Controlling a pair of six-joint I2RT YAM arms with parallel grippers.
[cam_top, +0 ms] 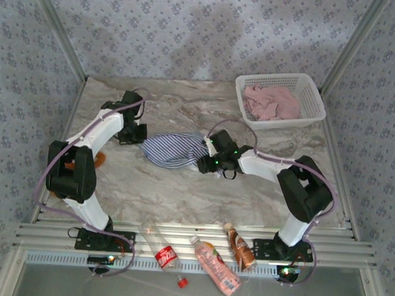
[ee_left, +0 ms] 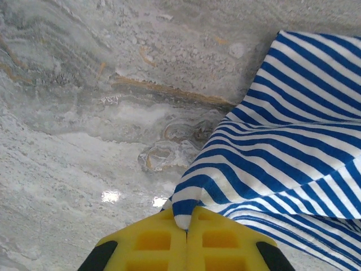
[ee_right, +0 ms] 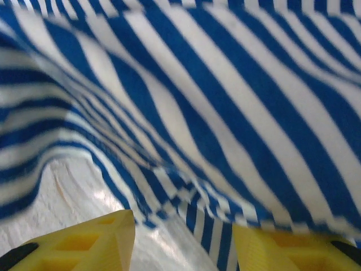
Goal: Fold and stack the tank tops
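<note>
Yellow fingers of the left pincer are pressed together, clamped on 1 corner of the striped tank top, which is spread to the right over the marbled surface. Jaws of the right pincer are held apart, with striped cloth draped just ahead of and between them. From above, the striped tank top is seen bunched between the 2 pincers at mid-surface, in loose folds of thin navy-and-white stripes. The pink tank top is crumpled inside the white basket at the far right corner, well apart from both pincers.
</note>
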